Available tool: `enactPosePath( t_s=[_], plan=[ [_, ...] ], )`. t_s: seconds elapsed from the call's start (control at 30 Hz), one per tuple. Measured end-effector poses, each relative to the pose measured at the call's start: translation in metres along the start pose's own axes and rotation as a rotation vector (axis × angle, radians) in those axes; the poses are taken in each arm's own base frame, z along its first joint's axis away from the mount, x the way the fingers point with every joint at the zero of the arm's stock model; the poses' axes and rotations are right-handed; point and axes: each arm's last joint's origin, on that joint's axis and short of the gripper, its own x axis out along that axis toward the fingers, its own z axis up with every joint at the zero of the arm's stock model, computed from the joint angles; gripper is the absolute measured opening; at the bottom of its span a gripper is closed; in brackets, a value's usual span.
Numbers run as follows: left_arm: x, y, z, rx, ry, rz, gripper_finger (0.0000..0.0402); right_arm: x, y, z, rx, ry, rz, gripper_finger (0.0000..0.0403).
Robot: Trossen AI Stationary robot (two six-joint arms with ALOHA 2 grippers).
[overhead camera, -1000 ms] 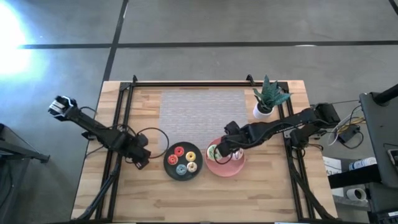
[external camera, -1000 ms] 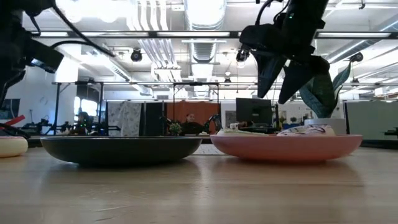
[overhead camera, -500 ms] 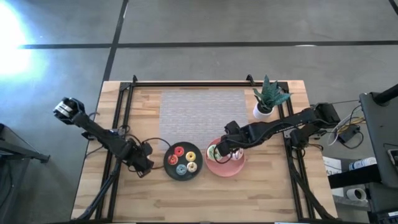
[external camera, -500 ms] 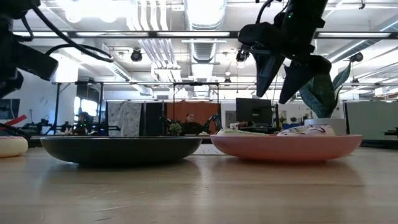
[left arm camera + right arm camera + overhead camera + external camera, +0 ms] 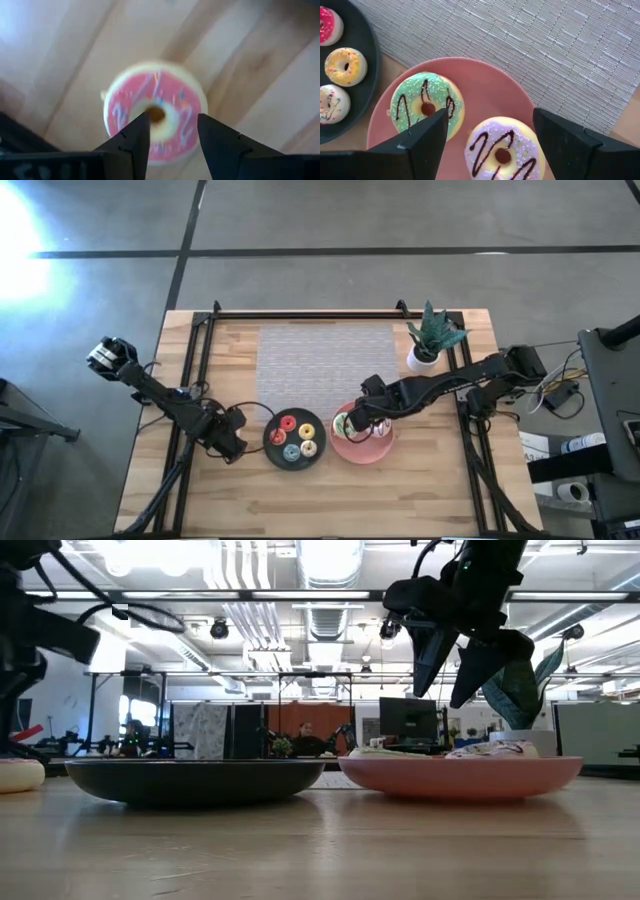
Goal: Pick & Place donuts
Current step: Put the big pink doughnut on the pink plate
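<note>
Low view: wooden table (image 5: 330,850) fronts an office room.

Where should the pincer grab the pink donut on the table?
From straight above, across one side of the ring: the pink donut lies flat on the wood, hole up. The left pincer hangs open over it, so one finger could enter the hole, the other outside.

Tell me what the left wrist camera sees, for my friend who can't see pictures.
A pink frosted donut with sprinkles lies flat on the wooden table, seen from right above. The left gripper hangs open over it, its two dark fingers pointing down at the donut's near half.
</note>
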Motion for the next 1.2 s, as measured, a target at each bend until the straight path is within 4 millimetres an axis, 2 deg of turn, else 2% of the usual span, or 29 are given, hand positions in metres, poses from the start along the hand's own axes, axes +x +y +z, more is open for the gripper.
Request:
enactPosePath(
  t_s=[0.13, 0.23, 0.43, 0.8, 1.07, 1.2],
  plan=[
    [-0.002, -0.002, 0.004, 0.01, -0.09, 0.003, 0.0145, 0.0, 0.0, 0.0, 0.0, 0.0, 0.0, 0.0281],
    [-0.002, -0.002, 0.004, 0.025, -0.117, 0.015, 0.0167, 0.0, 0.0, 0.0, 0.0, 0.0, 0.0, 0.0279],
    [-0.001, -0.002, 0.003, -0.015, -0.058, -0.008, 0.0208, 0.0, 0.0, 0.0, 0.0, 0.0, 0.0, 0.0281],
    [0.003, -0.005, 0.001, -0.063, -0.01, -0.055, 0.0211, 0.0, 0.0, 0.0, 0.001, -0.001, 0.0, 0.0277],
    [0.023, -0.001, -0.004, -0.055, 0.055, 0.011, 0.0211, 0.0, 0.0, 0.0, 0.001, 0.0, 0.001, 0.0275],
    [0.027, -0.002, -0.004, -0.046, 0.069, 0.029, 0.0208, 0.0, 0.0, 0.0, 0.011, 0.0, 0.002, 0.0273]
  ],
)
